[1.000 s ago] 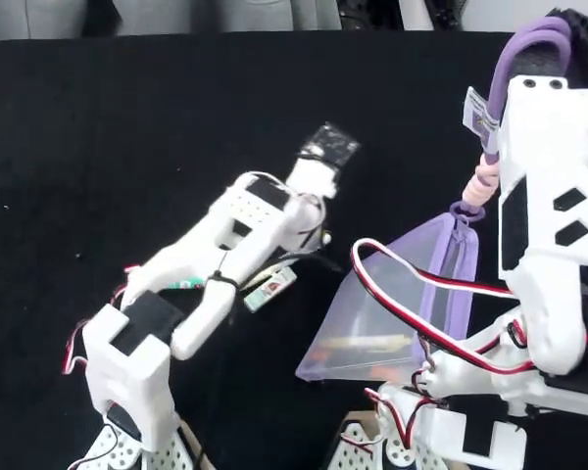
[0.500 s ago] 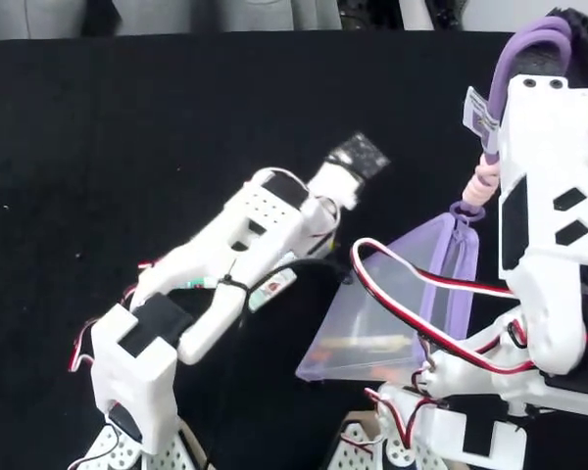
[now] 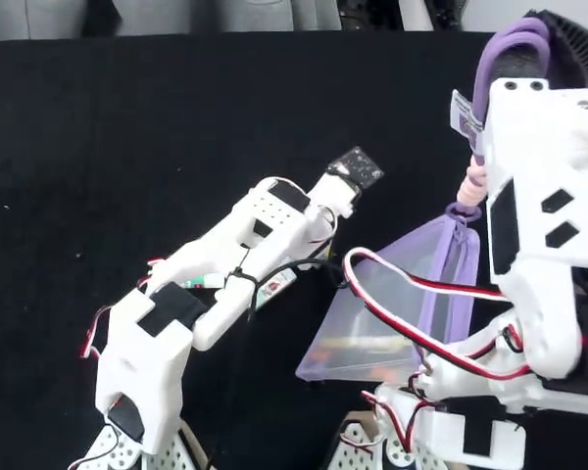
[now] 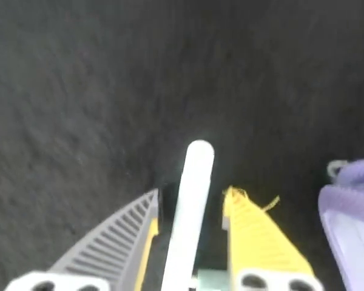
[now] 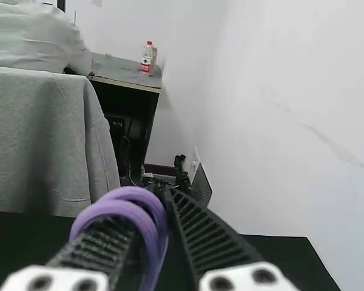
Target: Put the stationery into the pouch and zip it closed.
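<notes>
A: The left pincer, what's it doing?
B: Clamped on a white pen. The left arm stretches from 7 o'clock towards 1 o'clock across the tabletop.
A: And the right pincer?
B: Raised at 2 o'clock, gripping the purple strap. The pouch hangs beneath at 4 o'clock, with stationery inside. A marker lies under the left arm.

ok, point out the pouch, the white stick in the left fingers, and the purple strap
pouch [image 3: 402,305]: high view, clear side panel.
white stick [image 4: 193,182]: left wrist view, shaft below the rounded tip.
purple strap [image 5: 130,212]: right wrist view, top of the loop's bend.
</notes>
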### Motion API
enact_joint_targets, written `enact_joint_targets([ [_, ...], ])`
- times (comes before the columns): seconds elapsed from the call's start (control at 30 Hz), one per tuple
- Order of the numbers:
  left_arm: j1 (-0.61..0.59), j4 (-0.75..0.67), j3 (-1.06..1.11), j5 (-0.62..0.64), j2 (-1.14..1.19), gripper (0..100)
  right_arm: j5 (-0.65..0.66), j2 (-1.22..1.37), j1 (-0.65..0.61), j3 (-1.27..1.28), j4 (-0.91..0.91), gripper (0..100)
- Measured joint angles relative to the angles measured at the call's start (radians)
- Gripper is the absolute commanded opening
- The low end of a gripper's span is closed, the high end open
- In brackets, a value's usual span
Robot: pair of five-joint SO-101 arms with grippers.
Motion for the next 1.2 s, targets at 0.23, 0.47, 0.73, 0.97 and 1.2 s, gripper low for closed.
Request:
enact_joint_targets([
  [0.23,0.002,0.002,0.000,0.000,0.002,3,0.000,0.000,-0.002,0.000,0.000,1.1],
  [0.47,-0.031,0.005,-0.002,0.000,0.002,3,-0.006,0.000,-0.003,0.000,0.000,1.1],
  [0.73,-0.250,0.114,-0.003,0.063,-0.305,3,-0.087,0.000,-0.167,0.000,0.000,1.1],
  [0.97,-0.525,0.104,0.054,0.308,-0.694,3,-0.092,0.006,-0.310,0.040,-0.018,1.1],
  [1.2,-0.664,-0.072,0.313,0.557,-1.126,3,-0.215,0.081,-0.425,0.169,-0.109,1.1],
])
